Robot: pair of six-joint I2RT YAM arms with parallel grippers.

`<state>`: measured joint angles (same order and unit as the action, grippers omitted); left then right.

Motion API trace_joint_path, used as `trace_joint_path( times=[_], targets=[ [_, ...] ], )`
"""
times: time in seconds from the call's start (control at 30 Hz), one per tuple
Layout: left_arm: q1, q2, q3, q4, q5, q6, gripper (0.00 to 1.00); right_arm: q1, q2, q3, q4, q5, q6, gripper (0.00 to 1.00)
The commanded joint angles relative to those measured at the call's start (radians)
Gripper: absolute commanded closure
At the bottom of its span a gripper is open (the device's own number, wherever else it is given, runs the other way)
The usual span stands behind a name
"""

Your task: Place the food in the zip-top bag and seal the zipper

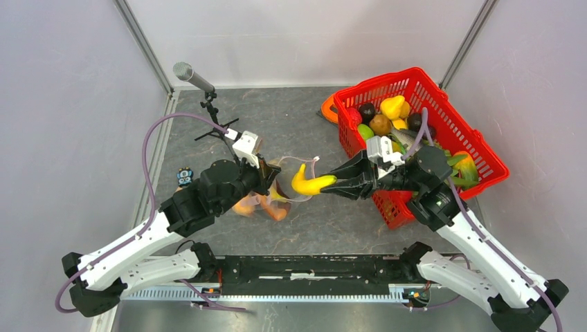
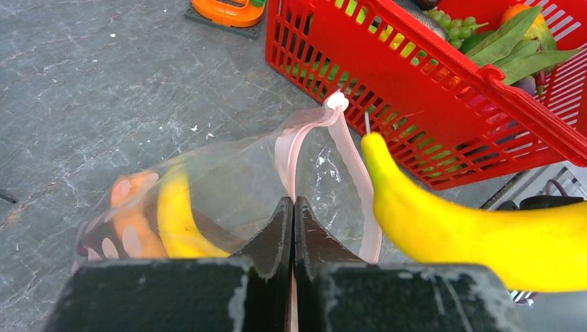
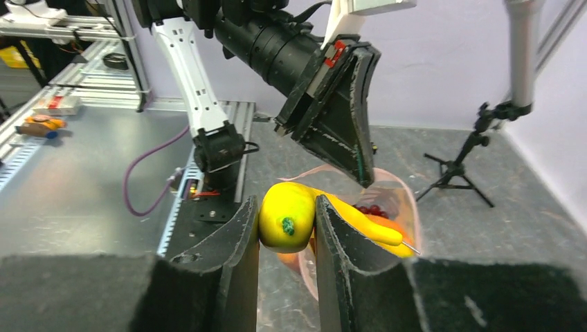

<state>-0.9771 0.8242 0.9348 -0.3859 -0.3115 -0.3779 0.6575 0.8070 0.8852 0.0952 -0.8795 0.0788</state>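
While the left pincer [image 2: 292,205] stands fully closed, we see its two fingers pinching the pale-pink zipper [image 2: 349,155] of the zip-top bag [image 2: 228,173]. They hold that edge up above the counter [image 2: 83,90], and the mouth stands open toward the right arm. Inside the bag we can make out a yellow piece [image 2: 176,214] and orange pieces [image 2: 128,221] (a few dark-red bits show too, seen from the right wrist). The right pincer [image 3: 287,207] is parted only as far as its load allows, its fingers clamping one end of a yellow banana [image 3: 287,221] from both sides. The banana lies roughly level, and its free tip reaches the bag's mouth, just beside the zipper strip. Whether it touches the plastic we cannot tell. Behind the right arm sits the red basket [image 1: 415,71] with more food [image 1: 387,114] piled in it. A flat orange ring [image 1: 328,109] lies just beside the basket's far corner.
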Motion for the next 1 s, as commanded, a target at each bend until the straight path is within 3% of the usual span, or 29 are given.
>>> trace_joint_path(
  times=[0.0, 0.23, 0.43, 0.57, 0.7, 0.83, 0.97],
  targets=[
    [0.001, 0.004, 0.034, 0.069, 0.002, -0.006, 0.96, 0.018, 0.022, -0.044, 0.072, -0.040, 0.159, 1.00],
    [0.000, 0.009, 0.021, 0.083, 0.025, -0.012, 0.96, 0.056, 0.043, -0.081, 0.144, 0.083, 0.172, 1.00],
    [0.001, 0.003, 0.012, 0.096, 0.070, 0.000, 0.96, 0.056, 0.138, -0.085, 0.225, 0.194, 0.161, 1.00],
    [0.000, -0.019, 0.013, 0.100, 0.091, 0.009, 0.96, 0.058, 0.225, -0.063, 0.261, 0.188, 0.164, 1.00],
    [0.000, -0.053, 0.010, 0.105, 0.070, 0.011, 0.96, 0.098, 0.245, -0.182, 0.449, 0.215, 0.154, 1.00],
    [0.000, -0.066, 0.004, 0.107, 0.052, 0.013, 0.96, 0.155, 0.277, -0.225, 0.484, 0.261, 0.062, 1.00],
    [0.000, -0.064, 0.004, 0.108, 0.059, 0.011, 0.96, 0.195, 0.329, -0.270, 0.623, 0.315, 0.026, 1.00]
  ],
)
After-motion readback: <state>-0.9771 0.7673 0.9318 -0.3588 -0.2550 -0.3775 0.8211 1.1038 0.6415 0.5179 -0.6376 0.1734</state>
